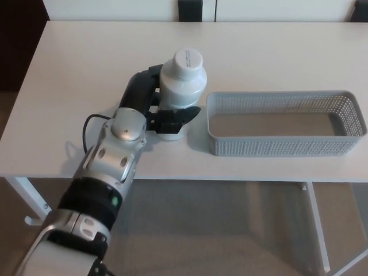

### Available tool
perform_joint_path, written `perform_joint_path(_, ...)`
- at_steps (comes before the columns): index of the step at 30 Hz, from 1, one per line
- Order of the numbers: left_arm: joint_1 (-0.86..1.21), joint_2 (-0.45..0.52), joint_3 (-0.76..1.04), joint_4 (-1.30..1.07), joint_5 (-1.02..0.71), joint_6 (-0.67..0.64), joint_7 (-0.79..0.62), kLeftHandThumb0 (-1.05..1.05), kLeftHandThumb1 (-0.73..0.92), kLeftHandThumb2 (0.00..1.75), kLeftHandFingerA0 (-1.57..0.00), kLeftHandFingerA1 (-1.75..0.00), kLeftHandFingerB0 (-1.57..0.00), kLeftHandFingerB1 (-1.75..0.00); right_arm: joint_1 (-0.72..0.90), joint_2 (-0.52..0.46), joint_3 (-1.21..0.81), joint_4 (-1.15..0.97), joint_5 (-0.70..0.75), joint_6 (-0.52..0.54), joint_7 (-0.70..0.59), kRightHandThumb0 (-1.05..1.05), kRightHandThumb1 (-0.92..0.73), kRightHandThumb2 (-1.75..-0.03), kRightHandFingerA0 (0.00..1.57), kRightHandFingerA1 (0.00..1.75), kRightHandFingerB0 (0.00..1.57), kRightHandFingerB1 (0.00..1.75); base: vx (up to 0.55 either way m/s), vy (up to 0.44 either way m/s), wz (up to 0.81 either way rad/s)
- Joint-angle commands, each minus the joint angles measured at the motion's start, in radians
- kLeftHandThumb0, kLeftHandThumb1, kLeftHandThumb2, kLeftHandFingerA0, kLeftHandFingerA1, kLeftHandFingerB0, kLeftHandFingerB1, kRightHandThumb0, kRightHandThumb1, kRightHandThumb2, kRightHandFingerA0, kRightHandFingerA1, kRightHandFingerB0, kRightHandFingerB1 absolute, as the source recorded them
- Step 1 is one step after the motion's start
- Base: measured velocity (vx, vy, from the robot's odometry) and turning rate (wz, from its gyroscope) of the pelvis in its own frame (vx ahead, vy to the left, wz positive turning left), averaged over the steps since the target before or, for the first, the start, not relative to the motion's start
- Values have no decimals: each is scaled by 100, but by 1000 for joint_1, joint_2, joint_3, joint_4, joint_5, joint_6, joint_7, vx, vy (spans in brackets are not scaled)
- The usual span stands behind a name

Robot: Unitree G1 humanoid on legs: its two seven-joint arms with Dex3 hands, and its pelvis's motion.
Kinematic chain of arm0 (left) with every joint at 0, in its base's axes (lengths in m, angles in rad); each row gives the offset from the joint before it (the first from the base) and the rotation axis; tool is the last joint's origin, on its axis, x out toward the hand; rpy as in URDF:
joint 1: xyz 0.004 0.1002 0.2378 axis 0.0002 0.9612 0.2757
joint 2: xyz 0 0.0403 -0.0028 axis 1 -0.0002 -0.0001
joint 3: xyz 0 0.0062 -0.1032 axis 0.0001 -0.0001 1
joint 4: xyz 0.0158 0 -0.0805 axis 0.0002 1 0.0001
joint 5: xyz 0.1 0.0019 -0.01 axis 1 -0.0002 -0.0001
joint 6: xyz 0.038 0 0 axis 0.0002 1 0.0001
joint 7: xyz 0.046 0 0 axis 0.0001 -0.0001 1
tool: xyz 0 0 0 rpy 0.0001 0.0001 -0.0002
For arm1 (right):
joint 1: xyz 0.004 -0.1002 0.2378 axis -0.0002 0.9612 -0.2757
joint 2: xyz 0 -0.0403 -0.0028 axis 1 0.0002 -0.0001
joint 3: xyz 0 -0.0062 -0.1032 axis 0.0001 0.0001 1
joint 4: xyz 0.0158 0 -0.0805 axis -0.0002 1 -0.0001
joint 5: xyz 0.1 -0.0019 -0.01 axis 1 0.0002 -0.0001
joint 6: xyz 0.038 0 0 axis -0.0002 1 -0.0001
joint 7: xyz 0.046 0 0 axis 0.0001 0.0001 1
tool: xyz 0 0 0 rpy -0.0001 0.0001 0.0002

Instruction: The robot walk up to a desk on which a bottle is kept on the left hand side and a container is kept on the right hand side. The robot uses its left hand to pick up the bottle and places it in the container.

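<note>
Left robot hand (154, 109) wrapped around a white bottle (179, 92) on the white bench (69, 86), just left of a grey mesh container (286, 122).

Nearest the camera, the left arm's rounded silver shell and black wrist band rise over the beige floor (230, 230) and the bench's white legs. The black robot hand is closed around the smooth, glossy cylindrical bottle, thick fingers behind it and thumb across its front; the bottle tilts toward the camera, its flat round cap uppermost, its base on or just above the matte benchtop. Beside it, apart, lies the long rectangular plastic container with perforated walls. Beyond the bench's far edge stand dark chair backs (196, 10) and a pale wall.
</note>
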Motion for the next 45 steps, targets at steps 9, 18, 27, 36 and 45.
perform_joint_path(9, -65, -57, 42, -341, -70, 141, -93, -17, 78, 64, -86, -122, -73, -68, 5, -24, 2, -27, -4, 39, 13, -41, -70, -60, 70, 45, 52, 39, 0, 0, 0)
perform_joint_path(18, -119, -145, -34, -311, -40, 136, -90, -13, 80, 72, -96, -136, -78, -107, 12, -32, 8, -61, -10, 54, 21, -48, -57, -83, 62, 57, 46, 51, 0, 0, 0)
perform_joint_path(27, -96, -195, -152, -248, 40, 50, -67, -32, 58, 105, -121, -126, -97, -113, 4, -40, 15, -63, -11, 54, 46, -40, -70, -61, 69, 45, 53, 39, 0, 0, 0)
perform_joint_path(36, -47, -217, -205, -254, 48, 44, -47, -30, 60, 103, -110, -137, -89, -121, -31, -54, 31, -43, -32, 68, 58, -43, -70, -62, 68, 45, 54, 39, 0, 0, 0)
perform_joint_path(45, -27, -206, -202, -241, 51, 36, -26, -22, 69, 94, -112, -140, -84, -128, -22, -58, 33, -71, -30, 76, 69, -45, -70, -61, 69, 47, 54, 40, 0, 0, 0)
